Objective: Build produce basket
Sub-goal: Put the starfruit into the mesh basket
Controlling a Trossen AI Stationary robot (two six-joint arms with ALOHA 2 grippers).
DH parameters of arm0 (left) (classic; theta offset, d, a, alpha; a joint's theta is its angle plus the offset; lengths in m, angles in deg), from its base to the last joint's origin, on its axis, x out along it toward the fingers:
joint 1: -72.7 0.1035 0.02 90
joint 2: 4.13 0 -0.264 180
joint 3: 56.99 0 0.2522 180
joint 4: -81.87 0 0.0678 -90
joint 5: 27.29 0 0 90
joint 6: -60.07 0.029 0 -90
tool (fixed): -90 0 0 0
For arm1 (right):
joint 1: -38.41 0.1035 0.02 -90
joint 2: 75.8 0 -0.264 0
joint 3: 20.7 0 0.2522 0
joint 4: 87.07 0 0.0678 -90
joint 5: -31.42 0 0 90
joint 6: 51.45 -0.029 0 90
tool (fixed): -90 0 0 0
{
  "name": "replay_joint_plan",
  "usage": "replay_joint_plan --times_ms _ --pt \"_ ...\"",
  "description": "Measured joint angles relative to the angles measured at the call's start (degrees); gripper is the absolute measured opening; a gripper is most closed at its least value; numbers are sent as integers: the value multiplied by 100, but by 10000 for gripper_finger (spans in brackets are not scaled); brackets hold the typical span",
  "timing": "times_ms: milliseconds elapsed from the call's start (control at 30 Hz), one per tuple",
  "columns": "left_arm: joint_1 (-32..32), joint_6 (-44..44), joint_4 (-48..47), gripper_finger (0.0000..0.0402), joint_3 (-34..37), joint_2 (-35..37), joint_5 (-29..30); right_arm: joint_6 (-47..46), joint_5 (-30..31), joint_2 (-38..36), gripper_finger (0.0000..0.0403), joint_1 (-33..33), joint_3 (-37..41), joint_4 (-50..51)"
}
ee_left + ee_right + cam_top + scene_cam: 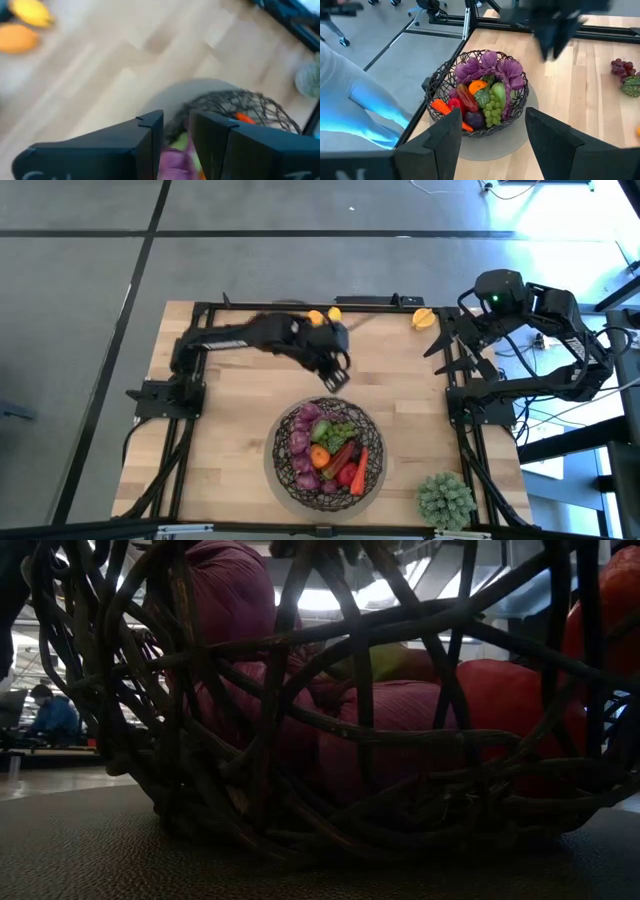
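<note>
The dark woven wire basket (pixel 372 442) stands on a round grey mat near the table's front middle. It holds purple vegetables and green grapes, an orange, red peppers and a carrot (pixel 485 97). It fills the low view (pixel 300 810). My left gripper (pixel 338 375) hovers just beyond the basket's far rim with a narrow gap between its fingers (pixel 176 135) and nothing in it. It shows blurred in the right wrist view (pixel 555 27). My right gripper (pixel 492 145) is open and empty at the table's right side (pixel 447 350).
An orange fruit (pixel 316 318) and a yellow one (pixel 335 311) lie by the far edge, with another yellow piece (pixel 425 318) to their right. A purple grape bunch (pixel 620 67) lies on the table beyond the basket. A pale green spiky plant (pixel 445 498) stands at the front right.
</note>
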Motion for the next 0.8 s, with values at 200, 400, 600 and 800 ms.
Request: replay_joint_plan --times_ms 200,400,600,800 --pt "635 634 -516 84 -4 464 49 -1075 1822 261 211 2 0 -398" --pt "1436 1587 -1066 84 -2 675 49 -2360 4007 865 211 -159 0 -916" --pt "2321 2597 -1485 84 2 686 -264 -3913 4306 1511 211 -630 0 -936" --pt "3156 3322 -1505 84 2 657 -641 -5380 4348 2070 211 -1371 0 -835"
